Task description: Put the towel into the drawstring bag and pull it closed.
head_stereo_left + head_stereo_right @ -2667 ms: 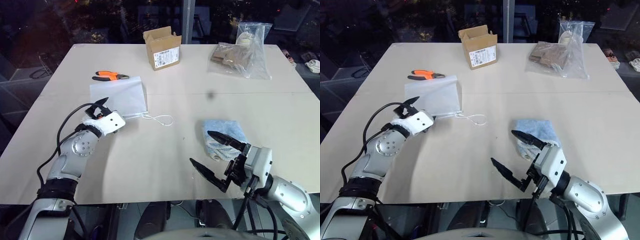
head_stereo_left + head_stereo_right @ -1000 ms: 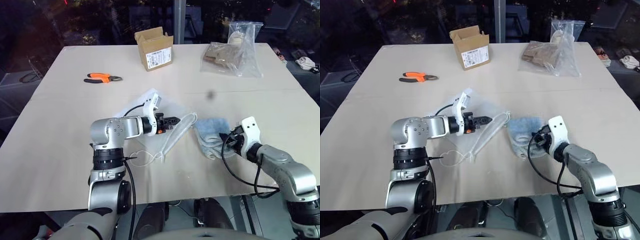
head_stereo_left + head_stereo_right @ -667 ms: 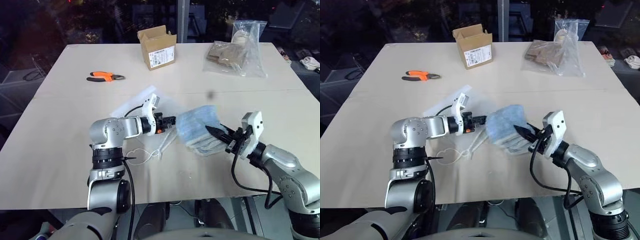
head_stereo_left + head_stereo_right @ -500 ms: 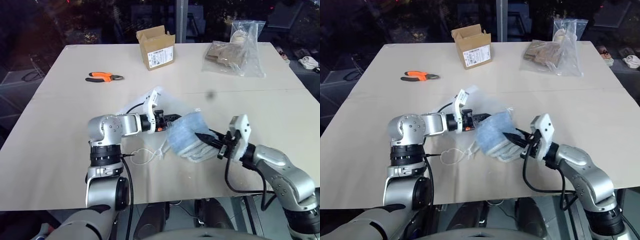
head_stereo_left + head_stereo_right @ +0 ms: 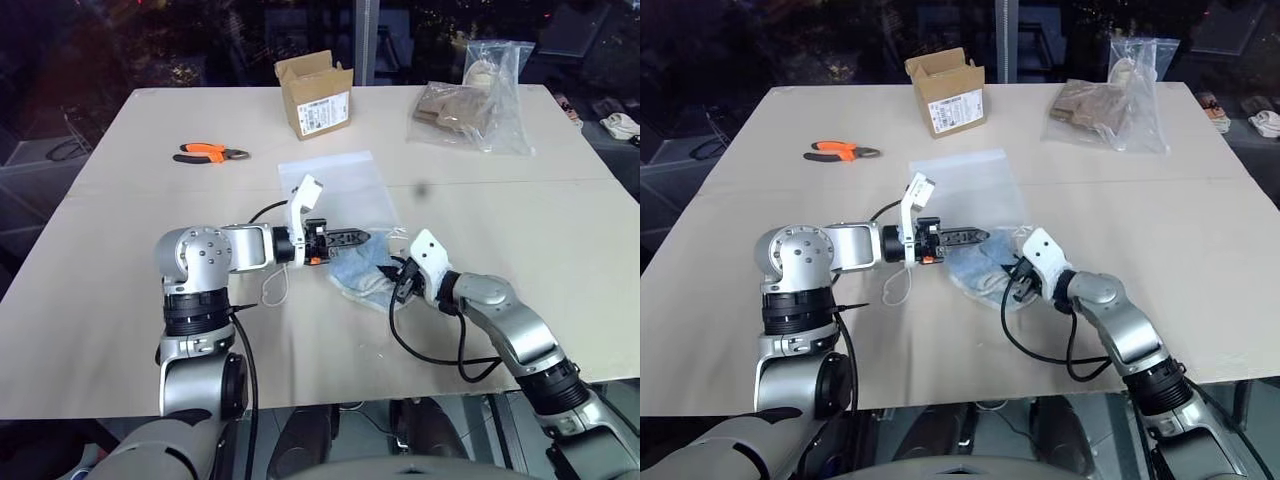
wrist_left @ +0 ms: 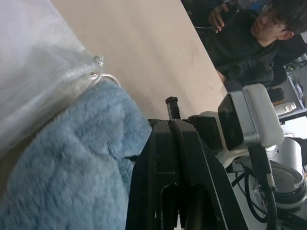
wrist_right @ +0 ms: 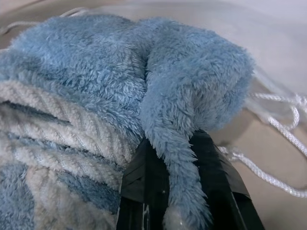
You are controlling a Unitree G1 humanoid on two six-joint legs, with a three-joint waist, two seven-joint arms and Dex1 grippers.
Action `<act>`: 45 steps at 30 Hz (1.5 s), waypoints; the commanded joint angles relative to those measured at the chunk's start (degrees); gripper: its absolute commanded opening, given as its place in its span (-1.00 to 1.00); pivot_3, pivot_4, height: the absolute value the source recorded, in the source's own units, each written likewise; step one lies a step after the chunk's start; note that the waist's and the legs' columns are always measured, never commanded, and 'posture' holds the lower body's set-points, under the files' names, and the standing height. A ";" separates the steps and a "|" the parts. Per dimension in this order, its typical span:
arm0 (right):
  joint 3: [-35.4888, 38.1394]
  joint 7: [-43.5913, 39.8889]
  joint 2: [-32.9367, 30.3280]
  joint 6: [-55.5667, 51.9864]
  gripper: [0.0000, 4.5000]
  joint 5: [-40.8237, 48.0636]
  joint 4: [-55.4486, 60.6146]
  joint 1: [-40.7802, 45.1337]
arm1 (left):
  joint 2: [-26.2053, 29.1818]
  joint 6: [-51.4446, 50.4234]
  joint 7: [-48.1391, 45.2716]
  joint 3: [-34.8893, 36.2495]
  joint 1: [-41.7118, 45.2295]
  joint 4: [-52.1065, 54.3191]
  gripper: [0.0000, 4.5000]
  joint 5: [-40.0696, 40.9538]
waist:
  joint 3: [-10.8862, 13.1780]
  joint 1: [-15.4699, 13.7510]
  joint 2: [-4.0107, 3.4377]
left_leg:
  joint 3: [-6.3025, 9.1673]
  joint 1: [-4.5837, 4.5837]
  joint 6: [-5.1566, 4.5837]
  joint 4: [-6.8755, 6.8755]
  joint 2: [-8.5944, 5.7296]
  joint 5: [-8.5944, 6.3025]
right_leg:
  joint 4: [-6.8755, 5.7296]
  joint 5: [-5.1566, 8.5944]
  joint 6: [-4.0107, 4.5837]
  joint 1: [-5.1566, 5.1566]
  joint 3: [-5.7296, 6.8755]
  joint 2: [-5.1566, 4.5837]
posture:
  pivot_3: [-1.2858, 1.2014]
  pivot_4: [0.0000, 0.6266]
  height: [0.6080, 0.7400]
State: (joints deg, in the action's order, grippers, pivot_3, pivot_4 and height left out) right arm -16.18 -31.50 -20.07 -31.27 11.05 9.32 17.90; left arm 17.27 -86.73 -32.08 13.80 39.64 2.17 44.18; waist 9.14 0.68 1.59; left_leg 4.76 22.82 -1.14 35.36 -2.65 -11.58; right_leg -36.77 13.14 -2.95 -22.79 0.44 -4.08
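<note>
Your right gripper (image 5: 1015, 277) pinches a fold of the fluffy light blue towel (image 5: 362, 270); your closed left gripper (image 5: 362, 238) is empty near the sheer white drawstring bag (image 5: 340, 190) mouth.

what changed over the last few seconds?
The right gripper closed on the towel, lifted it off the table and carried it left to the drawstring bag. The left gripper pinched the bag's mouth and raised it toward the middle. Pliers, cardboard box and clear plastic bag stayed put.
</note>
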 commanded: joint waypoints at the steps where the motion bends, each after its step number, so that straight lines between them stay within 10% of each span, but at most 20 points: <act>1: 3.18 0.67 0.05 -1.43 -0.98 1.22 2.41 -0.86 | 1.59 1.88 -0.47 0.18 -1.10 3.17 -1.00 1.10 | 0.00 0.02 -0.01 | 0.00 0.00 -0.03 0.00 0.00 -0.02 | 0.00 0.00 0.00 0.00 0.00 0.00 | 0.03 -0.52 1.00; 5: 2.32 -1.57 -0.74 -0.63 -0.98 1.69 4.85 -2.09 | 4.55 13.13 0.95 -3.31 -1.35 1.54 -1.00 -5.73 | 0.01 -0.08 -0.01 | 0.02 0.01 -0.05 0.00 0.00 -0.03 | 0.00 0.00 0.01 0.00 0.01 0.00 | 0.03 -0.52 1.00; 7: 3.05 -4.14 -1.59 -1.68 -0.98 4.90 8.88 -5.08 | 13.67 35.91 -7.86 -14.09 -3.11 2.06 -1.00 -18.87 | 0.01 -0.06 0.00 | 0.02 0.01 -0.04 -0.03 -0.01 -0.03 | 0.01 0.00 0.01 -0.01 0.00 -0.01 | 0.03 -0.52 1.00; 15: 5.56 -5.79 -6.90 -3.96 -1.00 7.62 16.69 -13.53 | 18.08 69.99 -18.08 -25.17 -5.45 -5.56 0.27 -33.74 | 0.01 -1.19 -0.06 | -0.17 0.35 -0.05 -0.27 -0.07 -0.09 | 0.25 0.02 0.08 -0.37 -0.30 -0.19 | 0.03 -0.52 1.00; 42: 7.59 -1.70 -7.56 -5.81 -1.00 8.96 22.13 -19.93 | 9.48 92.78 -10.27 -29.58 -3.60 -22.19 0.27 -52.50 | 0.00 -1.39 -0.05 | 0.12 0.94 -0.12 0.52 -0.06 -0.09 | -0.07 -0.07 -0.09 -0.62 0.16 0.01 | 0.03 -0.52 1.00; 45: 7.73 -1.65 -7.57 -5.86 -1.00 8.96 22.13 -19.86 | 9.44 92.42 -11.24 -30.21 -3.47 -22.89 -0.08 -53.09 | 0.00 -1.36 -0.04 | 0.12 0.93 -0.13 0.60 -0.06 -0.10 | -0.07 -0.09 -0.12 -0.60 0.16 0.02 | 0.03 -0.52 1.00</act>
State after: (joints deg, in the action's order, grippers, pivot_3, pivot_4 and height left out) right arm -9.19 -33.22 -27.07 -37.13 19.55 29.60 -1.64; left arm 26.64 5.41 -43.09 -16.35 35.00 -21.13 -8.55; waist 9.14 -0.69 1.54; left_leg 4.89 23.75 -1.27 35.96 -2.71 -11.68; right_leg -36.84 13.05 -3.08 -23.39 0.60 -4.05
